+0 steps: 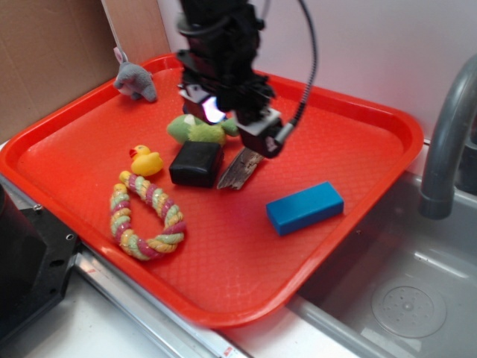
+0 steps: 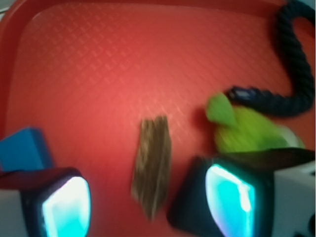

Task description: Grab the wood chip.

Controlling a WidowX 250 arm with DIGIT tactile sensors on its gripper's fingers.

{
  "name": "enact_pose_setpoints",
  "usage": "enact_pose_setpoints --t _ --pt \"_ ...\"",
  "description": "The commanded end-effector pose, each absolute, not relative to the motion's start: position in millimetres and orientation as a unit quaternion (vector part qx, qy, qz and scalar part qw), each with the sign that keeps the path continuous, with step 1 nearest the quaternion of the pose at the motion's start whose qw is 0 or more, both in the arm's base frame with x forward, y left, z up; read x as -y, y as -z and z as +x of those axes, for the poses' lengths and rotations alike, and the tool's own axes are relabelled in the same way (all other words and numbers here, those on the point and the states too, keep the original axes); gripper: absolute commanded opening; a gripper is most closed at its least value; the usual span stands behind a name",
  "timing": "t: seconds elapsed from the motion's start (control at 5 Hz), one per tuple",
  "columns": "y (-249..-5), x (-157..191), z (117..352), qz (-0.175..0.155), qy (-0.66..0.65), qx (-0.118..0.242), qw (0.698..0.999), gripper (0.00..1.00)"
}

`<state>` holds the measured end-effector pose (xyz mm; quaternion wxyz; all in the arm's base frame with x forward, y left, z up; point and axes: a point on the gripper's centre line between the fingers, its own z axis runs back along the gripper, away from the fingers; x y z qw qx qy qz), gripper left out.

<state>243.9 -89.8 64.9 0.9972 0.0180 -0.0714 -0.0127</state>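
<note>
The wood chip (image 1: 240,170), a rough brown-grey sliver, lies flat on the red tray (image 1: 350,142) between a black block (image 1: 196,163) and a blue block (image 1: 304,207). My gripper (image 1: 235,128) hangs just above the chip's far end, open. In the wrist view the chip (image 2: 153,165) lies lengthwise in the gap of the gripper (image 2: 148,205), touching neither of the two glowing cyan pads (image 2: 66,210). The wrist view is blurred.
A green toy (image 1: 195,130) lies behind the black block and shows beside the right finger (image 2: 242,128). A yellow duck (image 1: 146,160), a rope ring (image 1: 145,216) and a grey mouse toy (image 1: 136,80) sit to the left. A sink (image 1: 402,298) and faucet (image 1: 447,142) are at the right.
</note>
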Motion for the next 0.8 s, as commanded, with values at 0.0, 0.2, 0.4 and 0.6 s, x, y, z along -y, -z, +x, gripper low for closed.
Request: enact_pose_setpoints --t 0.0,0.2,0.4,0.6 --pt "-32.7 101.5 291.1 0.008 0.036 0.052 0.998 1.00" --pt "-38.7 89.1 282.5 -0.008 0.036 0.044 0.998 1.00" --pt "-46.4 77.6 273.4 0.000 0.036 0.041 0.998 1.00" --pt "-52.8 74.0 267.8 0.002 0.034 0.040 0.999 1.00"
